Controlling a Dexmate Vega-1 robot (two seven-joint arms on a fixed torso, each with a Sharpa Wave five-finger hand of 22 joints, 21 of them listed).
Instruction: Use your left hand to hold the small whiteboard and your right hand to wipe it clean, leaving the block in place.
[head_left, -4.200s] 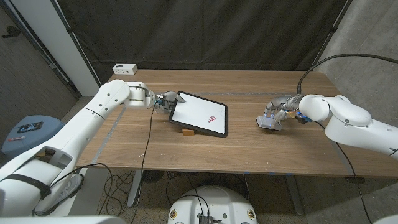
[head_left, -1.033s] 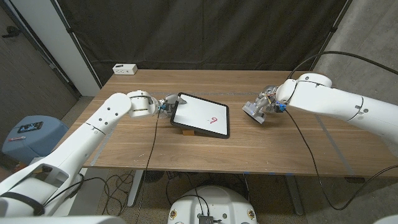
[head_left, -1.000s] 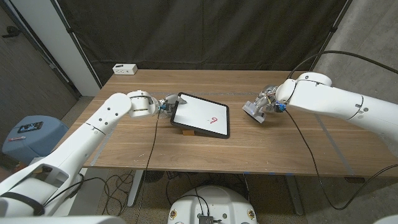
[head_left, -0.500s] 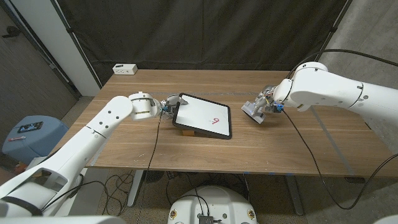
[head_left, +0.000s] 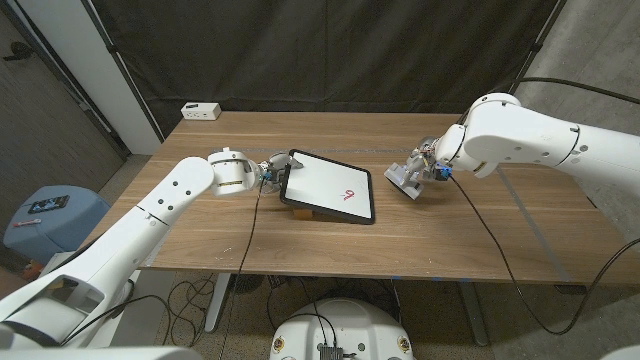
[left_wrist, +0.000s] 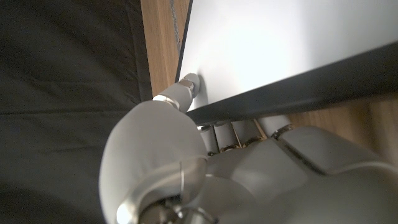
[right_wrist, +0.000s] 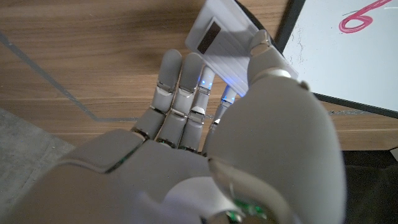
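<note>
Dark curtains hang behind your wooden worktop (head_left: 300, 240). Near its middle the small whiteboard (head_left: 325, 186) sits tilted, its near edge propped on a wooden block (head_left: 299, 211), with a red mark (head_left: 348, 196) on its white face. Your left hand (head_left: 266, 172) grips the board's left edge, thumb on the white surface and the other fingers beneath the dark frame. Your right hand (head_left: 419, 172) holds a white eraser (head_left: 404, 177) just right of the board, apart from it. A white box (head_left: 201, 110) sits at the far left corner.
</note>
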